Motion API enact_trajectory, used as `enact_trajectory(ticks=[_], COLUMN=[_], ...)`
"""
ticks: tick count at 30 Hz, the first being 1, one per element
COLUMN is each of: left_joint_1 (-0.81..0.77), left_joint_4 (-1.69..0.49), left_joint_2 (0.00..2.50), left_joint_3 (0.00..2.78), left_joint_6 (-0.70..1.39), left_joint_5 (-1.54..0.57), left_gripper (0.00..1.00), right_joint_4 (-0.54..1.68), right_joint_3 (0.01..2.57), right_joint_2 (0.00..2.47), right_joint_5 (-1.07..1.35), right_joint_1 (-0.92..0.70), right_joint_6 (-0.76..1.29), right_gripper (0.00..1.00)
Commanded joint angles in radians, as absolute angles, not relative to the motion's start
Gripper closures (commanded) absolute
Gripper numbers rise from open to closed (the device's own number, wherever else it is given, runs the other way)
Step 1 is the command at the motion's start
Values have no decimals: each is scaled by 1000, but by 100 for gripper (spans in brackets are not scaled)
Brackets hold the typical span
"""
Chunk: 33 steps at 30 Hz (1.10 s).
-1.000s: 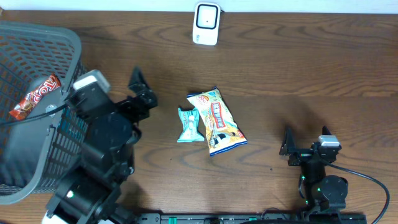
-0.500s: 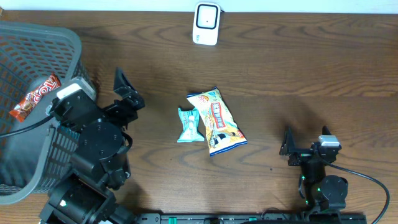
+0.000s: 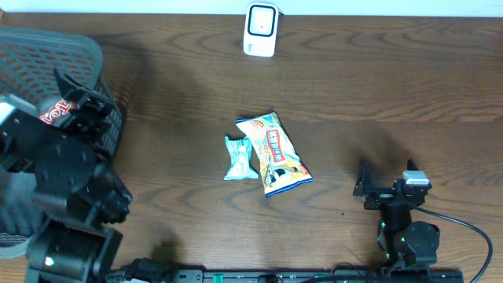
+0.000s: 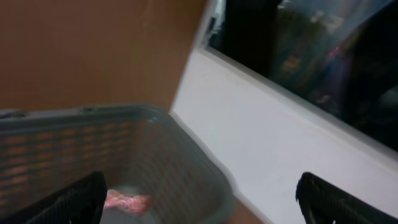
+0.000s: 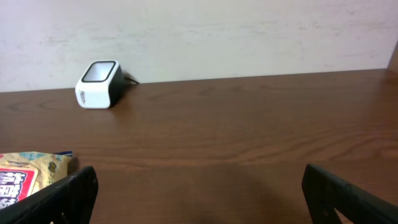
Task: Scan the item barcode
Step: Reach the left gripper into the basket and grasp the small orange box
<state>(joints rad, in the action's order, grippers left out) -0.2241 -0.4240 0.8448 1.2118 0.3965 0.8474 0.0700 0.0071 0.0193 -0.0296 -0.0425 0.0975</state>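
Snack bag (image 3: pixel 277 155), yellow, lies flat mid-worktop (image 3: pixel 393 86), nothing gripping it. Small teal packet (image 3: pixel 237 158) touches its left edge. Barcode scanner (image 3: pixel 261 30), white with a dark face, stands at the far edge of the worktop, well apart from both packs.

Left tool (image 3: pixel 78 98) is over the grey mesh basket (image 3: pixel 82 49) at the left end of the worktop, jaws wide, nothing between them. Left wrist view is blurred: basket rim (image 4: pixel 155 115) and a red wrapper (image 4: pixel 127 202) on the basket floor, between the two fingertips (image 4: pixel 81 199) of the tool (image 4: pixel 208 205). From overhead the red wrapper (image 3: pixel 56 112) shows just beside the tool.

Right tool (image 3: pixel 385 185) sits low at the near right, well apart from the snack bag, jaws wide and empty. Right wrist view: tool (image 5: pixel 199 205) points across bare worktop toward the wall (image 5: pixel 249 31); scanner (image 5: pixel 98 84) upper left, corner of the snack bag (image 5: pixel 28 180) lower left.
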Motion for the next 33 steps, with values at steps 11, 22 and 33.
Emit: enact_trajectory(ticks=[11, 22, 33], left_joint_1=[271, 589, 661], left_joint_4=[-989, -1145, -1188], left_joint_2=[1296, 1512, 1748], left_joint_3=[1678, 1791, 1790], left_joint_6=[692, 694, 727], left_joint_5=[229, 33, 33], left_gripper=[3, 3, 3], right_joint_4=[73, 73, 73], right_joint_3=[6, 6, 6], right_joint_2=[18, 18, 18], right_joint_5=[-27, -27, -27], right_joint_1=[-40, -40, -40], right_joint_6=[88, 88, 88], right_gripper=[1, 1, 1])
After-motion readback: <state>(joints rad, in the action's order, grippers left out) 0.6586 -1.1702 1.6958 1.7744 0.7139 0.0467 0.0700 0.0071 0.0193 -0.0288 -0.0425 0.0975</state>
